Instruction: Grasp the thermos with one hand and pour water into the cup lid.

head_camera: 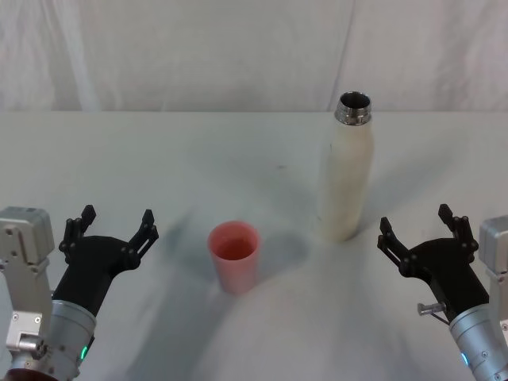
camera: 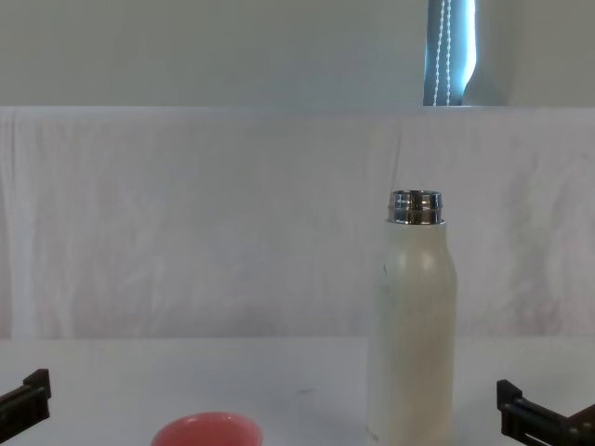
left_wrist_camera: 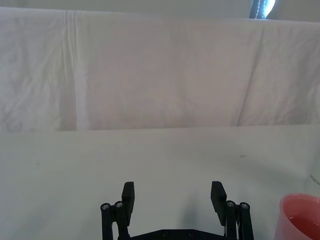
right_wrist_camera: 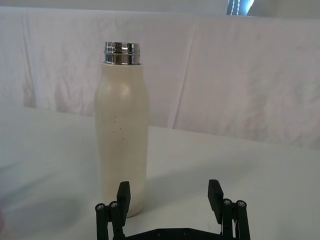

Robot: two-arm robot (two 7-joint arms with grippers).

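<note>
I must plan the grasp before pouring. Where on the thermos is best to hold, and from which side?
Grip the thermos on its straight cream body, about mid-height, below the rounded shoulders. It stands upright and uncapped, so come level from the right, where the open right pincer is nearest.

Even, soft light — faint shadows left of thermos [head_camera: 346, 178]; focus seems sharp.

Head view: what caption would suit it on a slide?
Open left gripper and right gripper flank pink cup lid and upright uncapped thermos.
</note>
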